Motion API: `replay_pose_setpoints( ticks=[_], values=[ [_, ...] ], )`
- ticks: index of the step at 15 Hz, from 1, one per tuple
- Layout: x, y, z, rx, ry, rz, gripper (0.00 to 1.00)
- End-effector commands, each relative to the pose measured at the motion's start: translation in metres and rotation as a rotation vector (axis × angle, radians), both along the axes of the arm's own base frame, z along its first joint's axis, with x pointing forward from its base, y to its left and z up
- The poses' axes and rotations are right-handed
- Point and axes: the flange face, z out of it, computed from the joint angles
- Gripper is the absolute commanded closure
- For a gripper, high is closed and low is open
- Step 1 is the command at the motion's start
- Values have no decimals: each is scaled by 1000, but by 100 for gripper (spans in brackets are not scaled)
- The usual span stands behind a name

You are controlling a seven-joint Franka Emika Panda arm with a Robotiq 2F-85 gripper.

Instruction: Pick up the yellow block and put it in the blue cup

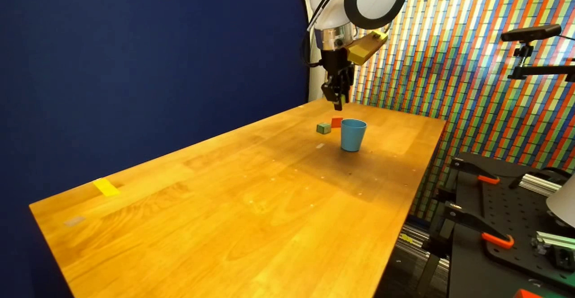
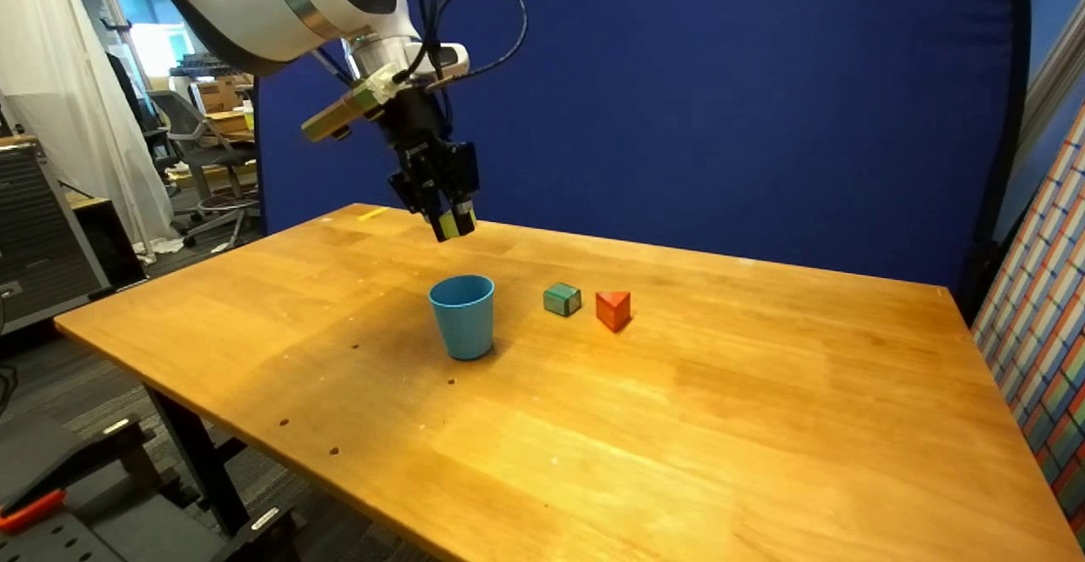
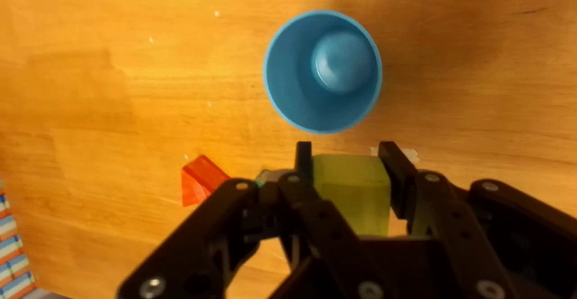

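The blue cup stands upright on the table; it also shows in an exterior view and the wrist view. Its inside shows no block in the wrist view. My gripper is shut on the yellow block and holds it in the air, higher than the cup's rim. In the wrist view the yellow block sits between both fingers of the gripper, just below the cup in the picture. In an exterior view the yellow block is mostly hidden by the gripper.
A green block and a red triangular block lie on the wooden table near the cup. The green block is mostly hidden behind the gripper in the wrist view. A flat yellow patch lies near a table edge. A blue backdrop borders the table.
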Motion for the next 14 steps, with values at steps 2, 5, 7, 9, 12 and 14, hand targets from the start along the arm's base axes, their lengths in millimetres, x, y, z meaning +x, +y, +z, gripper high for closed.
replay_pose_setpoints(
  ticks=[2, 5, 7, 9, 12, 14],
  values=[
    [-26, -18, -11, 16, 29, -92, 82],
    [-34, -19, -23, 24, 52, -109, 77],
    [-37, -17, -27, 21, 64, -106, 34],
    [-39, -16, -27, 33, 67, -106, 20],
    [-40, -18, -23, 79, 69, -113, 0],
    [-36, -15, -34, 44, 84, -115, 7]
  ],
)
